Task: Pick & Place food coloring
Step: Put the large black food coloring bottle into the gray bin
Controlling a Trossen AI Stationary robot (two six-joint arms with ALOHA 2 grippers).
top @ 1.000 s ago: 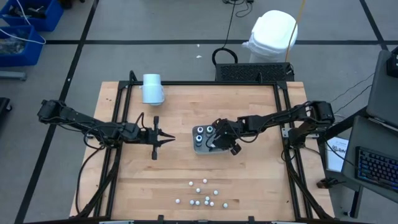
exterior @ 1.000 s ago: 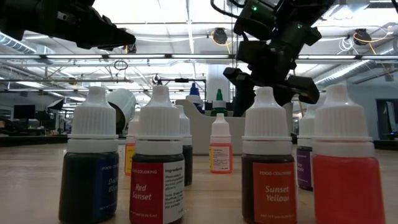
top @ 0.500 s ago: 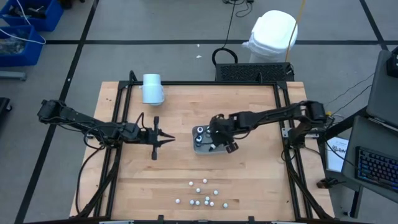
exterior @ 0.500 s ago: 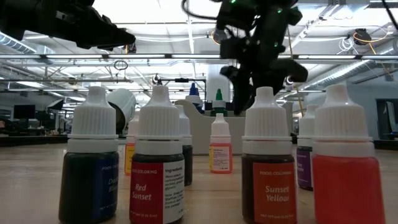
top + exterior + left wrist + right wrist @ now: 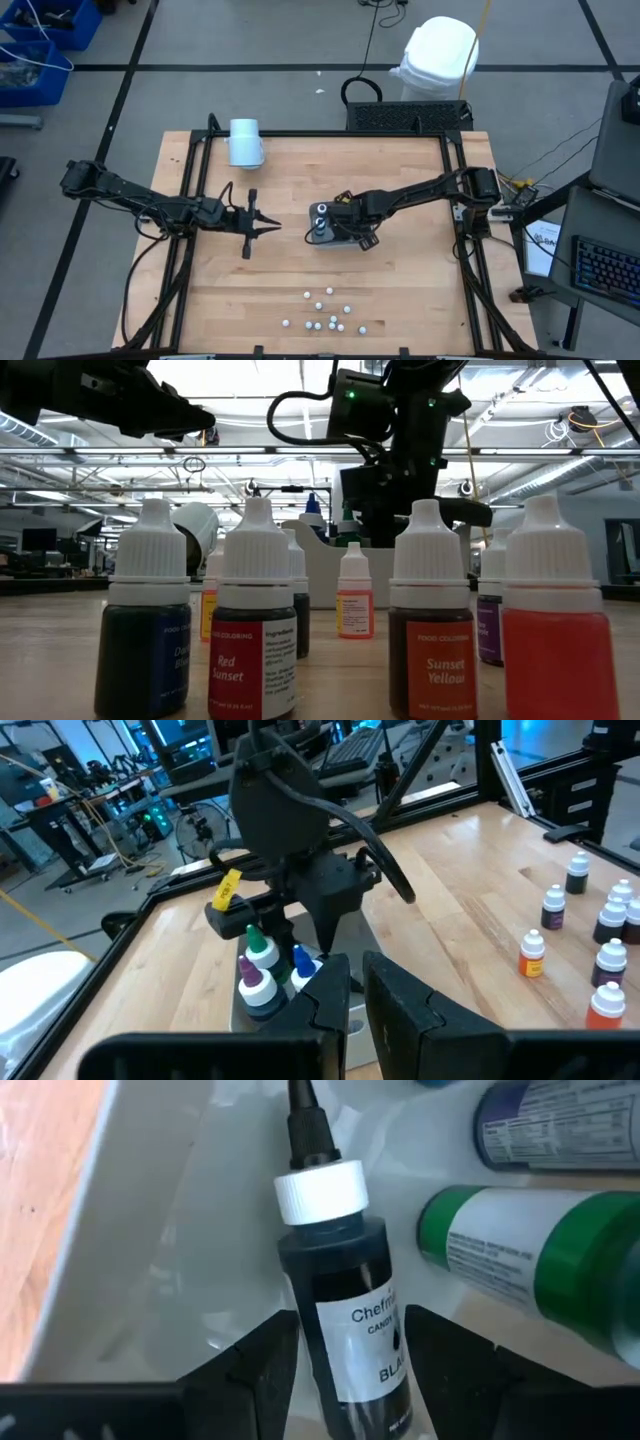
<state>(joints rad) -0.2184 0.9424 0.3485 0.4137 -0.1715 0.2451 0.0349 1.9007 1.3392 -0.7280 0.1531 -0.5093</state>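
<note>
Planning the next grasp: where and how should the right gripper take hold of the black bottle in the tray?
Grip the black bottle across its round labelled body, below the white collar. The right gripper already straddles it from above with open fingers. Avoid the thin tapering tip; the green bottle crowds one side.

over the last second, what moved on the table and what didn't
The right gripper turned and dropped lower into the tray; its fingers now straddle a black-tipped bottle in the tray, not yet clamped. The left gripper stayed put, clear of the tray, and the small bottles near the table's front edge did not shift.
</note>
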